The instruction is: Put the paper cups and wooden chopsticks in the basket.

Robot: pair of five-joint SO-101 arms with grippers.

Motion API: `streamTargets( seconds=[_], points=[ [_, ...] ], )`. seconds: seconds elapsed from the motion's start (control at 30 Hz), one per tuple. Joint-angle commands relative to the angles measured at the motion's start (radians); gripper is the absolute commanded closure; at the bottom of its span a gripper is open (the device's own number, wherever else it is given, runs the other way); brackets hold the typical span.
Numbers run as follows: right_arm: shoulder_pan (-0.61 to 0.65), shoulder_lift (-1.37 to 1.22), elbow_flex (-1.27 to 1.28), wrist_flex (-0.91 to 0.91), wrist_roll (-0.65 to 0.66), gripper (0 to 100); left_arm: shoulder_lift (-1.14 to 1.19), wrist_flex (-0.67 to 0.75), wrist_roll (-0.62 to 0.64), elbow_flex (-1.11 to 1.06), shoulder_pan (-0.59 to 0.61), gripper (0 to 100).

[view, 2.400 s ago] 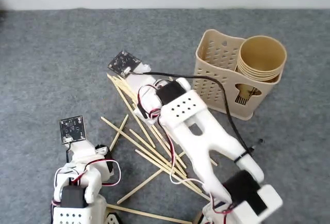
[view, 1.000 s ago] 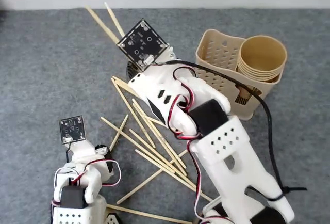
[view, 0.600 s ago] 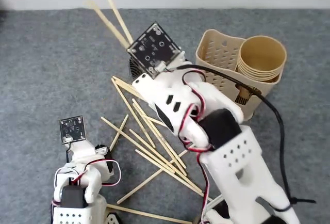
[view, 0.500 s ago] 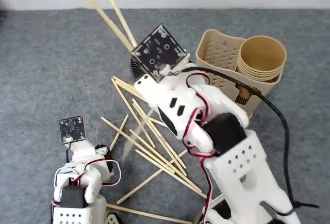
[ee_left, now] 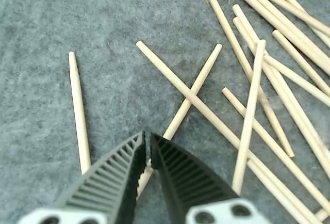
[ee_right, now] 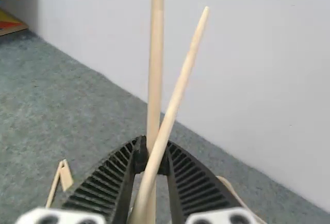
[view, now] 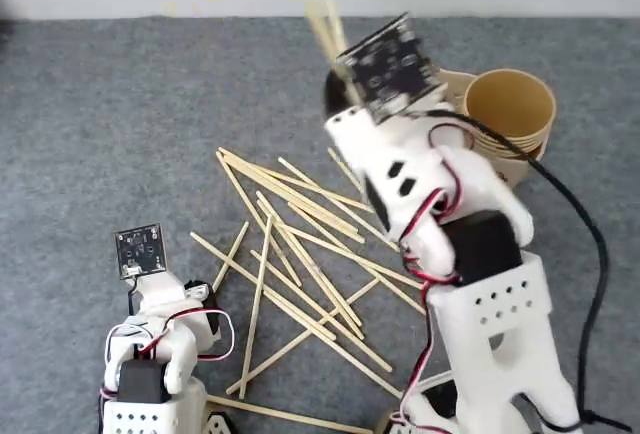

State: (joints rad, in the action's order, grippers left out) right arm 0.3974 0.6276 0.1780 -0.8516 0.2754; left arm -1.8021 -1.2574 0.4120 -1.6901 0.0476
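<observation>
My right gripper (ee_right: 152, 154) is shut on two wooden chopsticks (ee_right: 156, 53) that stick up and spread apart at their tips. From above, that pair (view: 322, 9) is raised just left of the beige basket (view: 516, 166), which my right arm (view: 430, 184) partly hides. A stack of paper cups (view: 508, 104) stands inside the basket. Several loose chopsticks (view: 300, 244) lie crisscrossed on the grey mat. My left gripper (ee_left: 148, 141) is shut and holds nothing, low over the mat with a crossed pair of chopsticks (ee_left: 193, 95) just ahead of its tips.
My left arm (view: 160, 344) sits at the near left corner. A single chopstick (ee_left: 78, 110) lies apart beside the left gripper. A white wall runs along the mat's far edge. The grey mat (view: 110, 124) is bare at the far left.
My right arm has lifted two chopsticks off the pile and swung right, up to the basket. Some loose chopsticks on the mat have shifted. The left arm has stayed still.
</observation>
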Motion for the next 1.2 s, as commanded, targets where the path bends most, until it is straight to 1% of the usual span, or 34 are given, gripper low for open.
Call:
streamTargets(
  seconds=[0.0, 0.27, 0.53, 0.7, 0.9, 1.17],
  points=[
    [-0.062, -0.016, -0.064, 0.097, 0.009, 99.1, -0.012, -0.003, -0.005, 0.008, -0.002, 99],
    [-0.174, -0.159, -0.064, 0.328, 0.009, 99.1, -0.012, -0.003, -0.005, 0.008, -0.002, 99],
    [-0.182, -0.185, -0.068, 0.433, 0.008, 99.1, -0.012, -0.003, -0.005, 0.008, -0.002, 99],
    [-0.185, -0.196, -0.140, 0.415, 0.008, 99.1, -0.012, -0.003, -0.005, 0.008, -0.002, 99],
    [-0.188, -0.217, -0.129, 0.418, 0.008, 99.1, -0.012, -0.003, -0.005, 0.008, -0.002, 99],
    [-0.266, -0.369, -0.123, 0.453, -0.002, 99.0, -0.012, -0.003, -0.005, 0.008, -0.002, 99]
  ],
)
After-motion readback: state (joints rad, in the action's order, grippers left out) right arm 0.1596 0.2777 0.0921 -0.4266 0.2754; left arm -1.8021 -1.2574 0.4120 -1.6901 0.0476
